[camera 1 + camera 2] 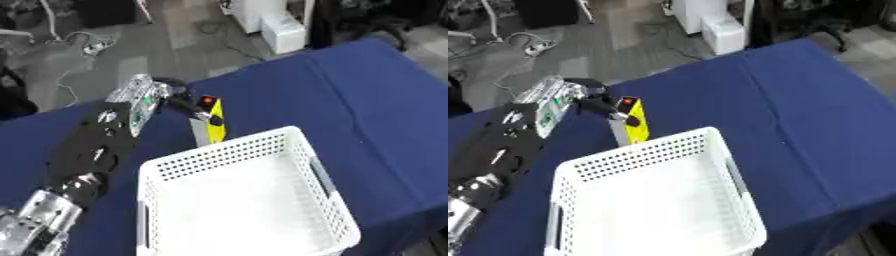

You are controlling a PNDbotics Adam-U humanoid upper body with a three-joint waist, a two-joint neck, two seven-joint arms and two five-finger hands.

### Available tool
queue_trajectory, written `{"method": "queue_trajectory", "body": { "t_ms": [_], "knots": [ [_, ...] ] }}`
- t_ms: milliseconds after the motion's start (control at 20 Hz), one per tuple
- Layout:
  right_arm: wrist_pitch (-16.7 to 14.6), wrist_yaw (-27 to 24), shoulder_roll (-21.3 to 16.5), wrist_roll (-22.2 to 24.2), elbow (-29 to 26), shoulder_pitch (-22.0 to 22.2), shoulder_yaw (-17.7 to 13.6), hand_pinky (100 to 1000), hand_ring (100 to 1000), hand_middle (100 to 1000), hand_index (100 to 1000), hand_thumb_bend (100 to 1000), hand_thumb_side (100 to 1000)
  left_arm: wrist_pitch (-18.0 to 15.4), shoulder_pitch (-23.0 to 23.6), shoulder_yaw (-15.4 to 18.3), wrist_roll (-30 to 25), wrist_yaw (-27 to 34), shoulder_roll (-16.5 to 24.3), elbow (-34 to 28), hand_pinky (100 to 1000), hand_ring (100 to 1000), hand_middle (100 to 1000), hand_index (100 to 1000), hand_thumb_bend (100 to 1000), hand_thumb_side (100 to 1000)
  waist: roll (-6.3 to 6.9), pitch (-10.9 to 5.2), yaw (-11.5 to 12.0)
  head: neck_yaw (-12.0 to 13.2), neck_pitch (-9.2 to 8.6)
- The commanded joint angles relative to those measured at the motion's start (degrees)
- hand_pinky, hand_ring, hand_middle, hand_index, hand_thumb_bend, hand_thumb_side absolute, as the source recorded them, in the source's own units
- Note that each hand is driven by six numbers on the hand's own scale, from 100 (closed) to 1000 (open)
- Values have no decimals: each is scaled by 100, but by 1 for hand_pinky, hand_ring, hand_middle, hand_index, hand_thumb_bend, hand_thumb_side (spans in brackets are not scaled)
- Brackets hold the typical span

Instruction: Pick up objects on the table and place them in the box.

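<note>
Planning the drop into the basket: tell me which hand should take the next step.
Left. The left hand already grips the yellow box, just beyond the far rim of the white basket. The right hand shows in neither view.

A blue cloth (pixel 350 95) covers the table surface. Beyond the far table edge lies a grey floor (pixel 188 30). A white box-shaped unit (pixel 282 31) stands on the floor near the top of the view. A dark cable (pixel 234 47) runs across the floor beside it. White cables (pixel 83 42) lie at the upper left.
</note>
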Motion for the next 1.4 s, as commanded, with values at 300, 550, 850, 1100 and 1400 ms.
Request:
{"method": "queue_trajectory", "body": {
  "t_ms": [300, 550, 850, 1100, 1400],
  "knots": [
    [68, -37, -67, -22, -74, -146, -21, 155, 243, 269, 409, 100, 1000, -46, -167, 170, 351, -39, 18, 229, 442, 770, 793, 825, 954, 919, -16, -25, -37, -36, -17],
    [111, -59, -57, -60, -74, -199, -23, 154, 244, 269, 408, 100, 1000, -27, -183, 251, 465, -105, 13, 426, 445, 772, 796, 829, 954, 915, -10, -25, -70, -12, -7],
    [190, -96, -45, -134, -74, -299, -22, 154, 244, 269, 409, 100, 1000, 29, -186, 444, 777, -199, 27, 684, 436, 764, 790, 821, 937, 915, 14, -28, -124, 46, -14],
    [255, -108, -41, -218, -74, -367, -33, 153, 244, 269, 408, 100, 1000, -48, -170, 556, 1177, -171, 49, 834, 386, 733, 771, 801, 903, 902, 30, -42, -166, 61, -47],
    [318, -109, -31, -320, -74, -441, -47, 153, 244, 268, 409, 100, 1000, -93, -146, 614, 1691, -224, 65, 937, 277, 634, 696, 737, 777, 877, 41, -48, -223, 113, -103]
  ]
}}
